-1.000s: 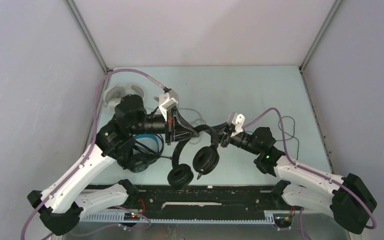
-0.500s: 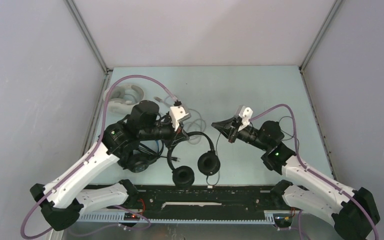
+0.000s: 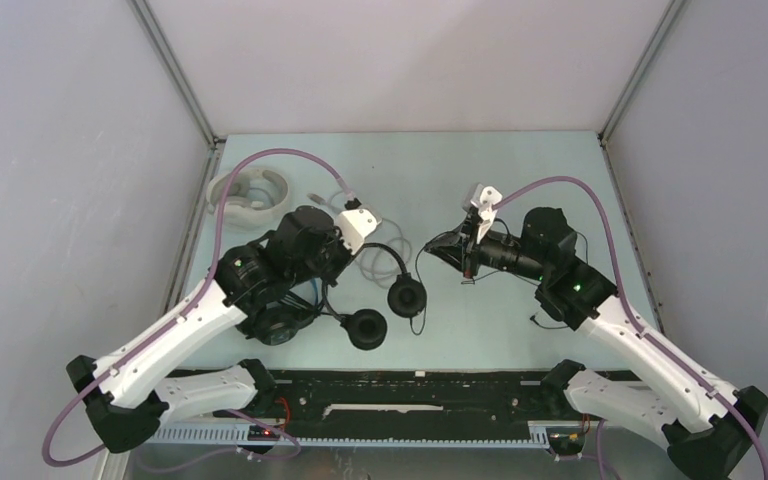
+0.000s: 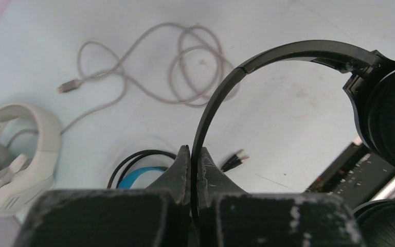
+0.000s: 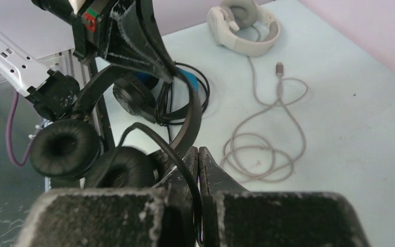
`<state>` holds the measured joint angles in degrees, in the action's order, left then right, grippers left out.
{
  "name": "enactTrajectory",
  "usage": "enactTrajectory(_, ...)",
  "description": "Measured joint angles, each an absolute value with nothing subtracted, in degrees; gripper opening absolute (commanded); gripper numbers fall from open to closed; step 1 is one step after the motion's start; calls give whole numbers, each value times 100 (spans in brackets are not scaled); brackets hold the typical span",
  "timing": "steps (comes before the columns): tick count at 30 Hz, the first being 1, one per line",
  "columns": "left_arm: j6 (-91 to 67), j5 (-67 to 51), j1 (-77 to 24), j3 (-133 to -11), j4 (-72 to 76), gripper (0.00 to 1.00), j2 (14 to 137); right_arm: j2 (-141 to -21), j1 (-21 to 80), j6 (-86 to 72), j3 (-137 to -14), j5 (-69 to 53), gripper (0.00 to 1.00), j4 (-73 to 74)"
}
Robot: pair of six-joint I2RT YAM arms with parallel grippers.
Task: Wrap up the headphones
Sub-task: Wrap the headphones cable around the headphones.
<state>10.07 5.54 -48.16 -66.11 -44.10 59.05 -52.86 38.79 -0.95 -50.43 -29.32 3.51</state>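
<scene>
The small thin black on-ear headphones hang from my left gripper, which is shut on their thin headband; both ear cups hang below it. My right gripper is shut on the headphones' black cable a short way to the right. The bulky white over-ear pair lies at the far left with its grey cable looped loose on the table. The black pair with the blue headband lies under my left arm, partly hidden.
A black cable plug lies on the table beyond my left fingers. The grey cable's connector lies free near the white pair. A black rail runs along the near table edge. Side walls stand close.
My two grippers have drawn apart: the left pulled back to the left with the headband, and the right rose and moved right with the cable. The ear cups shifted away from the near edge.
</scene>
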Motion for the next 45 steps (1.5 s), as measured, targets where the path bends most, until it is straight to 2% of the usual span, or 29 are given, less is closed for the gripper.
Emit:
enactTrajectory(7, 495, 1584, -4663, -6611, -4289, 0, 5778, -5155, 3883, -405, -5072, -2751, 0, 821)
enactTrajectory(17, -309, 2200, -4331, -6611, -3218, 0, 4838, -4814, 4259, -1050, -4488, -2532, 2, 248)
enactTrajectory(18, -307, 2250, -4331, -6611, -3181, 0, 4823, -4814, 4259, -1070, -4480, -2495, 10, 266)
enactTrajectory(21, -301, 2392, -4331, -6611, -3148, 0, 4827, -4794, 4257, -1181, -4480, -2412, 42, 281)
enactTrajectory(24, -248, 2530, -4331, -6611, -3144, 0, 4923, -4672, 4259, -1284, -4480, -2416, 57, 368)
enactTrajectory(28, -117, 2705, -4331, -6611, -3144, 0, 4939, -4340, 4259, -1514, -4480, -2418, 64, 475)
enactTrajectory(34, -56, 2851, -4331, -6611, -3151, 0, 4998, -3959, 4265, -2123, -4501, -2303, 66, 318)
enactTrajectory(42, 117, 2995, -4331, -6611, -3332, 0, 5177, -4230, 4296, -2910, -4939, -2099, 76, -279)
enactTrajectory(45, 150, 2991, -4331, -6611, -3369, 0, 5194, -4453, 4335, -2961, -5216, -1914, 76, -340)
